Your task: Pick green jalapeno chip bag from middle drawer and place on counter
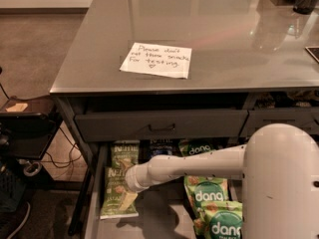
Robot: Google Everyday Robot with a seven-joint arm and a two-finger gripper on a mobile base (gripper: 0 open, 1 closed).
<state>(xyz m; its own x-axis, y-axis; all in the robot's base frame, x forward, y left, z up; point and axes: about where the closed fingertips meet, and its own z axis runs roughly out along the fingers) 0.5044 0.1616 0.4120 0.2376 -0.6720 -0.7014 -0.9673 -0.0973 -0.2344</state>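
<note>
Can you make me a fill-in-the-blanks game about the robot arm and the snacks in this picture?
1. The white paper note lies on top of the grey ___.
2. The tool is at a light green chip bag inside the open ___.
3. The green-and-white bags to the right of the tool have the word ___ on them.
Missing words: counter; drawer; dang.
</note>
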